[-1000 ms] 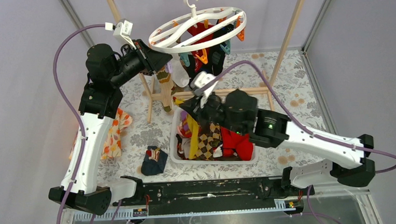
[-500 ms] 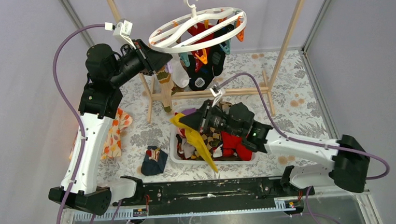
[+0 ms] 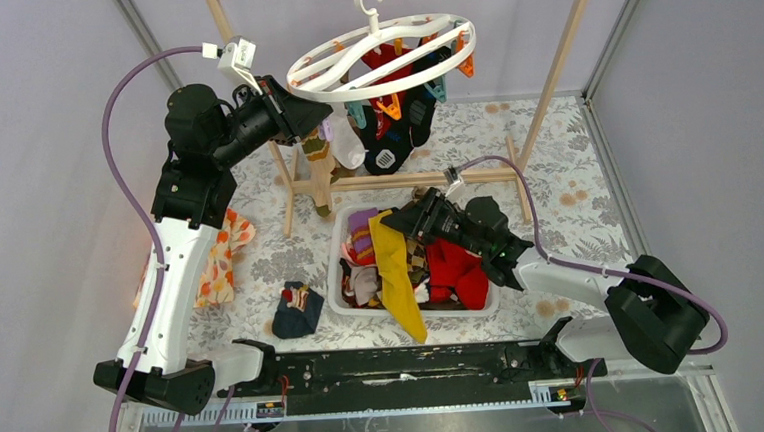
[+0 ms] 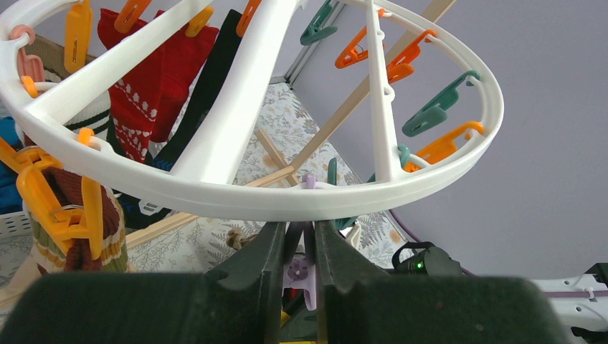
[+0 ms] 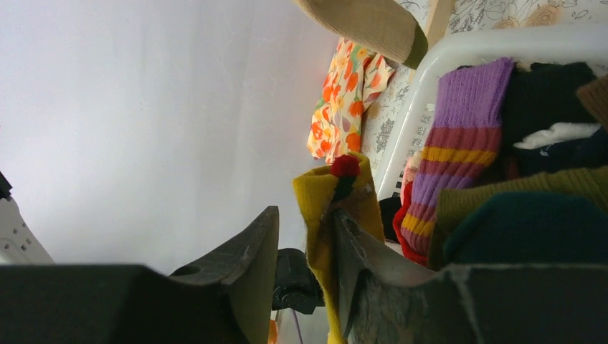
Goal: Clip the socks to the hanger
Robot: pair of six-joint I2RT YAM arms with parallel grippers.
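The table [image 3: 574, 144], under its grey-flowered cover, carries everything. The wooden rack [image 3: 561, 55] stands along its far edge, and the hanger [image 4: 215, 197] hangs by its hook from the rack's rod above the far middle. Several socks [image 3: 393, 135] are clipped under the hanger. The white bin [image 3: 334, 279] sits at the middle of the near edge and holds the unclipped socks. One dark sock [image 3: 297, 311] lies on the table just left of the bin. The yellow sock [image 3: 395, 275] is draped across the bin with its lower end over the near rim. The right gripper [image 5: 307, 213] is at the sock's upper end with its jaws apart, not clamping it. The fabric rests against one finger only. The left gripper [image 4: 300, 228] is under the hanger's left rim, jaws nearly together on a pale lilac clip [image 4: 300, 272]. Expect three faults. The yellow sock can slide over the near rim, because nothing pins it. It can also snag on the finger it touches and be dragged if you move that arm sideways. A slip on the lilac clip would probably set the hanger swinging on its hook and move the clips off line.
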